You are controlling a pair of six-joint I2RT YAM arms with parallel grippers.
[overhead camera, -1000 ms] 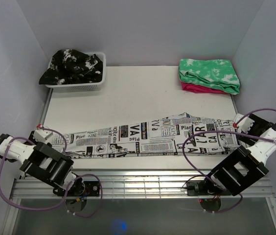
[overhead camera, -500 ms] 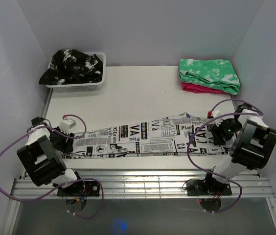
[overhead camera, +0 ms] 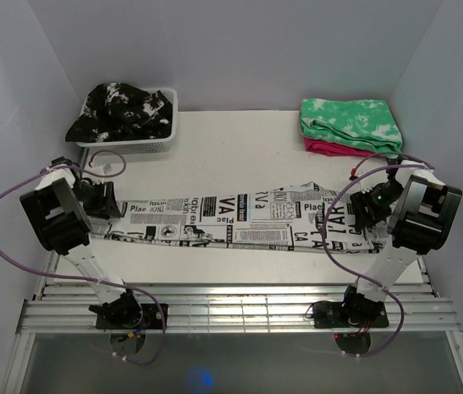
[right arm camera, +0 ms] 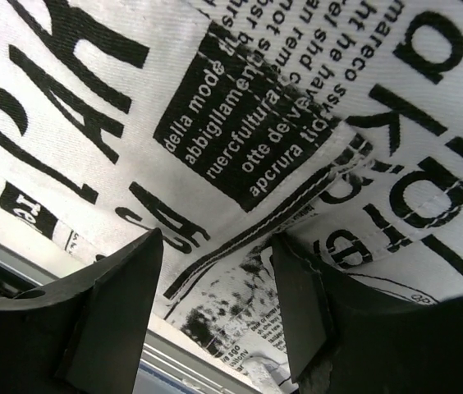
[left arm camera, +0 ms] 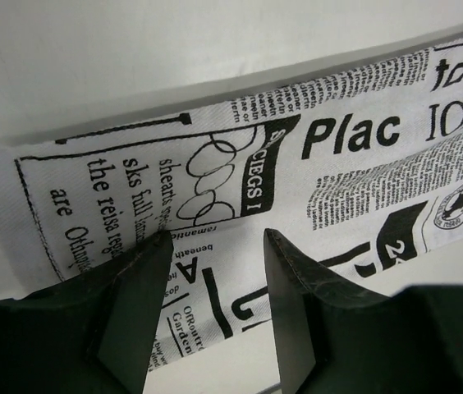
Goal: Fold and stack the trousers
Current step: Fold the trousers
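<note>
Trousers (overhead camera: 231, 217) lie flat on the table (overhead camera: 240, 156), in its near half, as one long strip stretched between the two arms. The long axis runs left to right, tilted very slightly. The right end is wider, so probably the waist. The left end is narrow with a stitched hem in the left wrist view (cuffs, most likely).

Left gripper (left arm camera: 217, 238) sits at the cuff end with jaws spread. Printed cloth shows in the gap, not pinched. Right gripper (right arm camera: 215, 238) is at the wide end, jaws also spread, over a seam and a doubled layer.

Handling, as a judgement: thin woven cloth — light, limp, no stiffness, not fragile. It will sag and crease wherever it is unsupported, and may slide on the smooth table. Best hold is at the hems and seams of each end, where stitching gives the pads more to bite — take both ends together so the strip stays taut along its length.
</note>
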